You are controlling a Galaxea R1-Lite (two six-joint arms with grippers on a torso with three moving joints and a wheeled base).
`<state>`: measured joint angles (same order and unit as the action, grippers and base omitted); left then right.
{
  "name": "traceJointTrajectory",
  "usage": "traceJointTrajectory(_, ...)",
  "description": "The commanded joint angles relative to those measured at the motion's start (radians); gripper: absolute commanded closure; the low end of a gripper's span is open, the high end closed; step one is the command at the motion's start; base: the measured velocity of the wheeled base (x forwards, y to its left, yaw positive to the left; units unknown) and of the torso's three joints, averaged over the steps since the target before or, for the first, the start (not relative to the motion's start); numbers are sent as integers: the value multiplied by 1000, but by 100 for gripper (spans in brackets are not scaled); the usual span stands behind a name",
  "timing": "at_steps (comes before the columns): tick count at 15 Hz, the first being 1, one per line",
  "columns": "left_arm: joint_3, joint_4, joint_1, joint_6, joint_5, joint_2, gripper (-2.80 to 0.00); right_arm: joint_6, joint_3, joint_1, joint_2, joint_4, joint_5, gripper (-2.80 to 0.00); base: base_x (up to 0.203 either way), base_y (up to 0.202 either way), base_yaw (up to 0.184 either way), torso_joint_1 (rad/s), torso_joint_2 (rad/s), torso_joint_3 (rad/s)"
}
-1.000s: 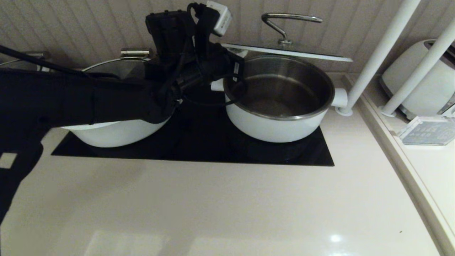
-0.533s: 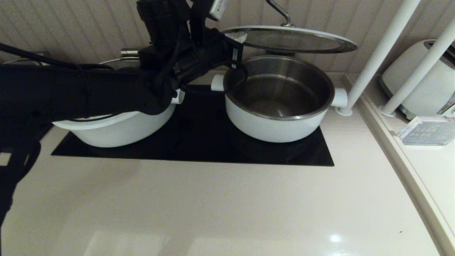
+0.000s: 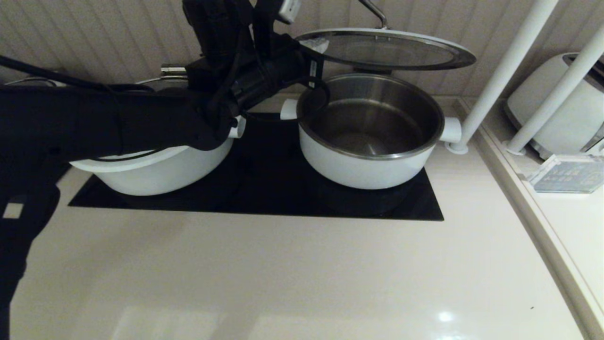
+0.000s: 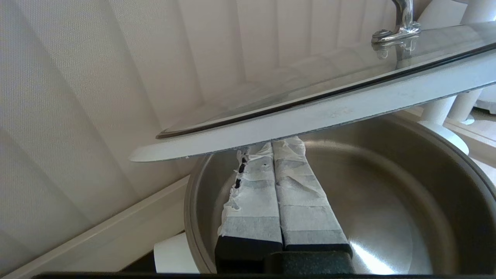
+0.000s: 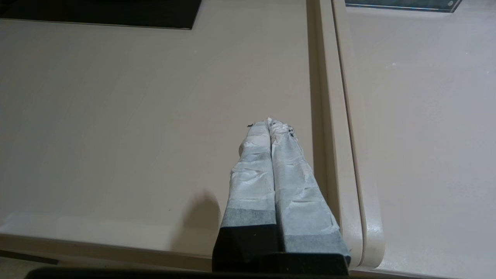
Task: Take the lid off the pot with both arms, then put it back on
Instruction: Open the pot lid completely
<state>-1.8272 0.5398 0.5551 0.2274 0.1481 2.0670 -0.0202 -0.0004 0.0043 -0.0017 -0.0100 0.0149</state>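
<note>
The pot (image 3: 368, 165) stands open on the right of the black cooktop (image 3: 264, 193), its steel inside bare. The lid (image 3: 384, 49) hovers above it, tilted so its underside shows, with its steel handle (image 3: 375, 12) on top. My left gripper (image 3: 317, 46) is shut, and its taped fingertips sit under the lid's white rim at the pot's left side. In the left wrist view the fingers (image 4: 294, 193) lie together, with the gripper's tip (image 4: 272, 149) beneath the rim of the lid (image 4: 348, 108). My right gripper (image 5: 270, 124) is shut and empty over the bare counter.
A second white pot (image 3: 151, 174) with its own lid stands on the cooktop's left, partly behind my left arm. White posts (image 3: 500, 71), a white appliance (image 3: 561, 108) and a clear card stand (image 3: 566, 174) are at the right, beyond a raised counter edge (image 5: 337, 155).
My left arm has risen, and the lid has gone up with it. The lid has tipped from edge-on to showing its underside.
</note>
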Motion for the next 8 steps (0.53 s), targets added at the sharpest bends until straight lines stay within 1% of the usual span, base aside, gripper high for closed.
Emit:
traceJointTrajectory(1,-11,4,0,1,1,11,0,-1,0,0,2,-1,2,0,0,0,0,0,0,0)
traceJointTrajectory(8,-20,6,0,1,1,25,0,0,0,0,2,-1,0,0,0,0,0,0,0,0)
